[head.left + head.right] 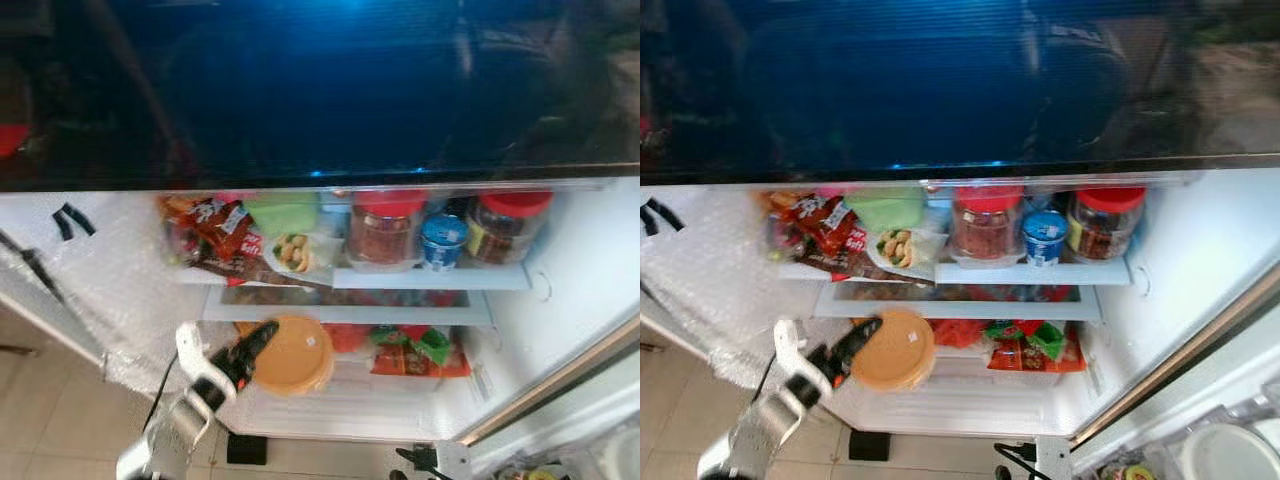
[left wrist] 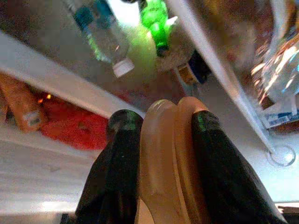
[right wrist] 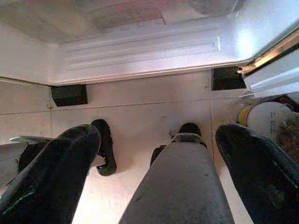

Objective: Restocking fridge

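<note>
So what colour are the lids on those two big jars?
Red lids on both clear jars, clearest in the left eye view.

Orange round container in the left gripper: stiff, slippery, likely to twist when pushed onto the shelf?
Orange round container looks like rigid plastic, so probably stiff. Its glossy rim sits between the left gripper fingers, so it may slip. Held at one edge, it could pivot if it bumps the red packets.

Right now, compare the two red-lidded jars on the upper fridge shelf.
The left jar holds reddish-brown contents, while the right jar looks darker with a yellowish label. The left jar stands nearer the shelf's middle, the right jar beside the fridge wall, a blue-lidded tub between them. Both are clear, upright and red-lidded.
</note>
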You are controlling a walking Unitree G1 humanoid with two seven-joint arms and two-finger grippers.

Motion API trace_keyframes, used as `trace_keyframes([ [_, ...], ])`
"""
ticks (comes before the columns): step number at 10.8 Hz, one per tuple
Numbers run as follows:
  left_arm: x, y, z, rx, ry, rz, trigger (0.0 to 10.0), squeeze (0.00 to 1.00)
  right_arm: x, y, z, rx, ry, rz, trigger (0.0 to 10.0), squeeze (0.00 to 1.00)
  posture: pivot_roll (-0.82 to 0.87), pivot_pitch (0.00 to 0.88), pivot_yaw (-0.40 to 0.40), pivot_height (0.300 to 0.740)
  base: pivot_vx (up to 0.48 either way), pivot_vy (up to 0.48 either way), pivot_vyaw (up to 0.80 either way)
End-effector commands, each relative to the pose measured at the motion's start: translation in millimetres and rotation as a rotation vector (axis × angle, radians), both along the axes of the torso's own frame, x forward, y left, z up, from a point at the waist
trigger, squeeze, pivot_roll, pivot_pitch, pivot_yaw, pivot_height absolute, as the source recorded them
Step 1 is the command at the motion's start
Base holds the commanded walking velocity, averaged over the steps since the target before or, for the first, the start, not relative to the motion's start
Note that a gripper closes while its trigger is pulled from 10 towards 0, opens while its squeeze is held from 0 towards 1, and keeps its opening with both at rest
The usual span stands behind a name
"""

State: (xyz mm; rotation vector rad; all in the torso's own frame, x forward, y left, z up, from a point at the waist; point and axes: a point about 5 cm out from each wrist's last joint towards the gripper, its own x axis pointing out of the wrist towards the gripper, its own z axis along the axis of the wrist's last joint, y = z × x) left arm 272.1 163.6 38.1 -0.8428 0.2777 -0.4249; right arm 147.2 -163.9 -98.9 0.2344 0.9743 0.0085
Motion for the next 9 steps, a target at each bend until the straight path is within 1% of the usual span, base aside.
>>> trace_keyframes([
  [1, 0.5, 3.7, -0.9, -0.003, -0.003, 0.015, 10.0, 0.0, -5.9, 2.4, -2.3, 0.005, 0.017, 0.008, 10.0, 0.0, 0.05, 0.116, 0.069, 0.74, 0.0, 0.0, 0.0],
  [3, 4.6, 4.8, 0.9, 0.003, -0.019, 0.015, 10.0, 0.0, -6.7, 2.1, -2.6, 0.0, 0.018, 0.012, 10.0, 0.0, 0.05, 0.105, 0.071, 0.74, 0.0, 0.0, 0.0],
  [7, 8.5, 6.2, 2.0, 0.023, -0.036, 0.023, 10.0, 0.0, -8.0, 4.4, -3.0, 0.007, 0.02, 0.028, 10.0, 0.0, 0.05, 0.115, 0.073, 0.672, 0.0, 0.0, 0.0],
  [8, 9.9, 6.6, 1.8, 0.04, -0.038, 0.031, 10.0, 0.0, -7.7, 4.7, -2.8, 0.01, 0.015, 0.022, 10.0, 0.0, 0.05, 0.118, 0.073, 0.662, 0.0, 0.0, 0.0],
  [9, 10.6, 7.0, 1.9, 0.047, -0.04, 0.037, 10.0, 0.0, -7.6, 4.1, -2.8, 0.0, 0.014, 0.015, 10.0, 0.0, 0.05, 0.121, 0.074, 0.662, 0.0, 0.0, 0.0],
])
